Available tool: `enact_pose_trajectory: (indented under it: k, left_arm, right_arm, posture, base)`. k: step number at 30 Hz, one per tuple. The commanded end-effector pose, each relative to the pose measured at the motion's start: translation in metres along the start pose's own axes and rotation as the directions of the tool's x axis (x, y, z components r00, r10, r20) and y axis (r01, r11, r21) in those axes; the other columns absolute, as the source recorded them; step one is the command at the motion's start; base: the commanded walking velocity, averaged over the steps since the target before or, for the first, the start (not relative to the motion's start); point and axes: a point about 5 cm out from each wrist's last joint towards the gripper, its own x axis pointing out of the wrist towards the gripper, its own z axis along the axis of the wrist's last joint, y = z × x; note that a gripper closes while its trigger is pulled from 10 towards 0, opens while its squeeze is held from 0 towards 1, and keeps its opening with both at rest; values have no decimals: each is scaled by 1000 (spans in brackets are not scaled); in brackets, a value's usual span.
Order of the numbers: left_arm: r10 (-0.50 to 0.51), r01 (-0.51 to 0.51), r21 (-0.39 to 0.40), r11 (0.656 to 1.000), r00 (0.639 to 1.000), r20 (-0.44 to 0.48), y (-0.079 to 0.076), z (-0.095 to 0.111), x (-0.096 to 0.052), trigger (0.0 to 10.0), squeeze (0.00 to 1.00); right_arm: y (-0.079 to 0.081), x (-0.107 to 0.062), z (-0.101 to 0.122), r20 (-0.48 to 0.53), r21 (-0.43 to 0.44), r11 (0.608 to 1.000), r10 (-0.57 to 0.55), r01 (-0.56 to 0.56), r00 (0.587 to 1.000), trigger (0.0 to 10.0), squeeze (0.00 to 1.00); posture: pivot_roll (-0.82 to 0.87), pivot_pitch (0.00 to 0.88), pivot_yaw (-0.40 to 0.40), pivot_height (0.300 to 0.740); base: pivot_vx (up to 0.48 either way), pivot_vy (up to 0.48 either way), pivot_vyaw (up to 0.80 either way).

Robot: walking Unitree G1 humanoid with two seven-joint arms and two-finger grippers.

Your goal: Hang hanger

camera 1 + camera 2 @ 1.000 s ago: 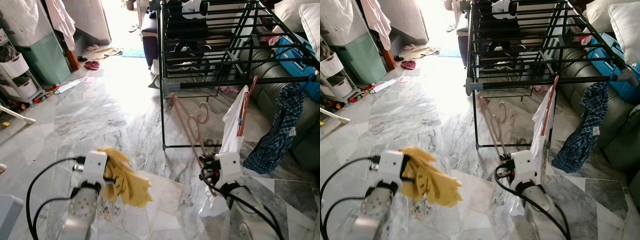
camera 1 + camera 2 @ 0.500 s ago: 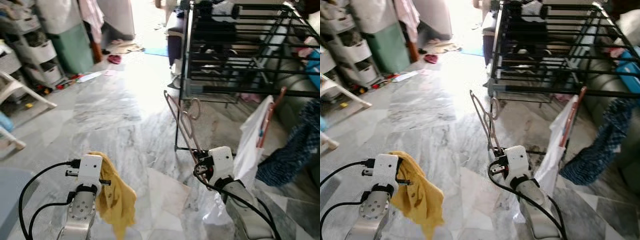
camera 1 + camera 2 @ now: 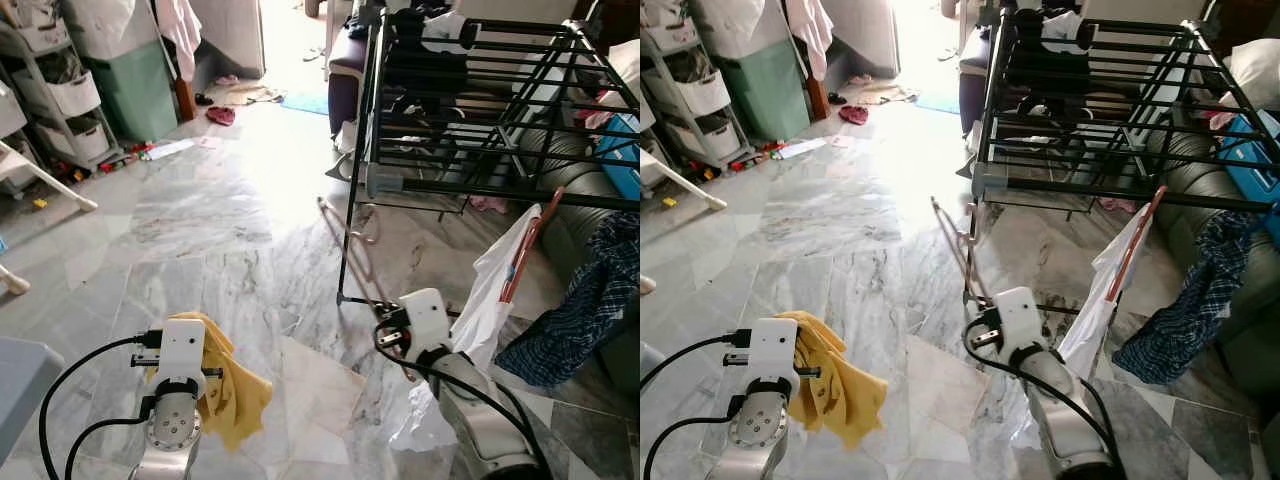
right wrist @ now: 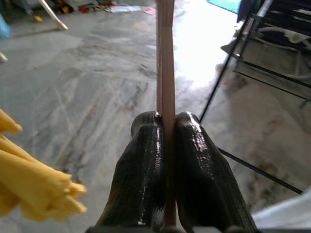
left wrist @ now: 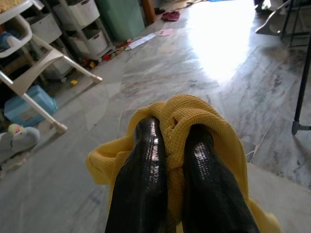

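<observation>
Here the right pincer (image 4: 165,121) pinches a pink hanger (image 4: 165,58), holding it low above the marble floor (image 3: 200,210) just before the black drying rack (image 3: 480,110). The left pincer (image 5: 170,131) is clamped on a yellow cloth (image 5: 204,116).

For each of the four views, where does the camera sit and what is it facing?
Left eye: head, looking down at both arms, marble floor, drying rack.
Right eye: same scene, shifted.
Left wrist: along the left gripper, shut on yellow cloth.
Right wrist: along the right gripper, shut on pink hanger.
Both wrist views share the floor and cloth.
</observation>
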Motion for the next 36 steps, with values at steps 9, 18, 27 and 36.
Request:
enact_pose_trajectory:
  k: [9,18,27,36]
  left_arm:
    - [30,-30,7,1000,999,41,7,13,6,10000,0]
    - [6,-7,17,1000,999,46,3,16,9,10000,0]
    - [-10,9,18,1000,999,46,1,17,11,10000,0]
    - [-15,14,20,1000,999,49,0,17,11,10000,0]
  right_arm:
    - [2,5,9,61,16,999,33,-34,998,10000,0]
    - [-1,3,7,69,31,999,12,-14,998,10000,0]
    - [-6,3,9,74,22,1000,-14,13,997,10000,0]
    - [-7,3,10,78,17,1000,-21,19,997,10000,0]
  posture:
    - [72,0,-33,740]
    - [52,0,-5,740]
    - [45,0,0,740]
    - [45,0,0,740]
  base:
    - [-277,0,0]
    - [-306,0,0]
    - [-313,0,0]
    - [-309,0,0]
